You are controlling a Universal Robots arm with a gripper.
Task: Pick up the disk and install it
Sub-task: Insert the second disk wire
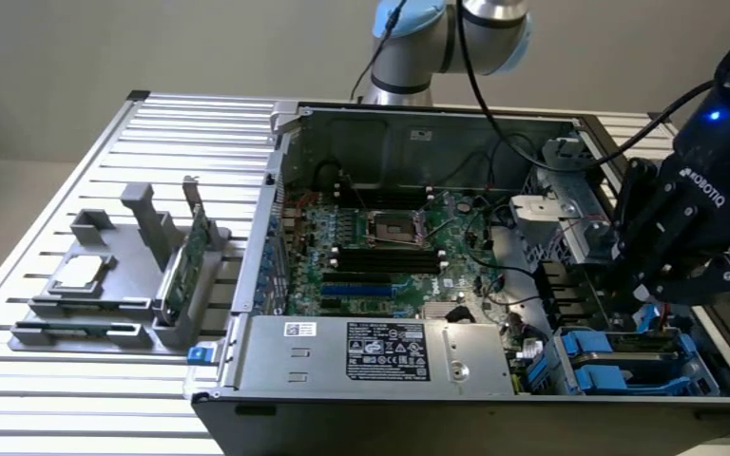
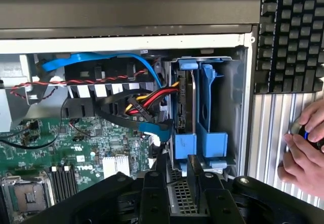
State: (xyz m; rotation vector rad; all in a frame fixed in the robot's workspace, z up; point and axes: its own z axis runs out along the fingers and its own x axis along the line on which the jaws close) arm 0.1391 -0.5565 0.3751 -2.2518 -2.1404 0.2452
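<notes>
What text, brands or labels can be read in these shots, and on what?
"ROBOTIQ": on the side of the gripper, exterior view.
"DELL": white print on the motherboard, wrist view; partly blurred.
Power supply label: logos and fine print, too small to read.
White sticker on the power supply: too small to read.
Keyboard keys: legends not readable.

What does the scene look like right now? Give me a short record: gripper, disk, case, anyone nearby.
gripper: over the drive bay, at the exterior view's right end of the case
disk: blue-framed, on edge in the bay, close to the gripper; whether it is held is unclear
case: open, lying on the slatted table
person: a hand on the table beside the case, below a keyboard
</notes>
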